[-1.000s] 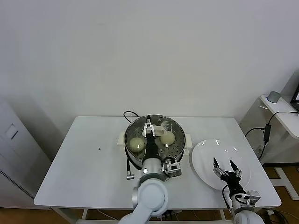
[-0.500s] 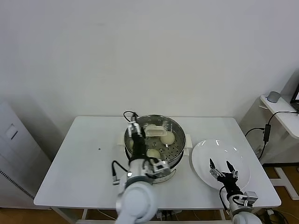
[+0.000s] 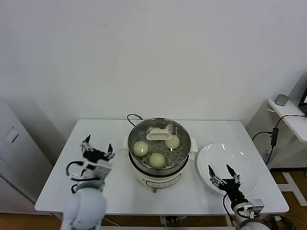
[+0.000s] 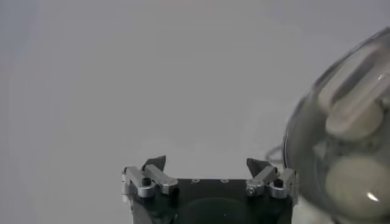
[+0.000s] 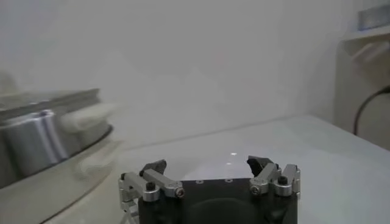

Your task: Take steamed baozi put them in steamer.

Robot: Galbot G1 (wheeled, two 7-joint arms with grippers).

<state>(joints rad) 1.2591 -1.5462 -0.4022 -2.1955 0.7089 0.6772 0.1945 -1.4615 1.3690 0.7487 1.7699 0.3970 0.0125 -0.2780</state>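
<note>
Head view: four smooth domed baozi in perforated steel steamer

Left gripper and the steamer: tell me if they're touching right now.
Apart. The head view shows the left gripper, jaws open and empty, over bare table on the left, with a clear strip of tabletop between it and the steamer.

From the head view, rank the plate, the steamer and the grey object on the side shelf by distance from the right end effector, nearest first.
Measured from the open right end effector:
1. White plate, directly beneath it at the table's right end.
2. Steamer, to its left at the table's middle, buns inside.
3. Grey object, farthest, on the side shelf beyond the table's right edge.
</note>
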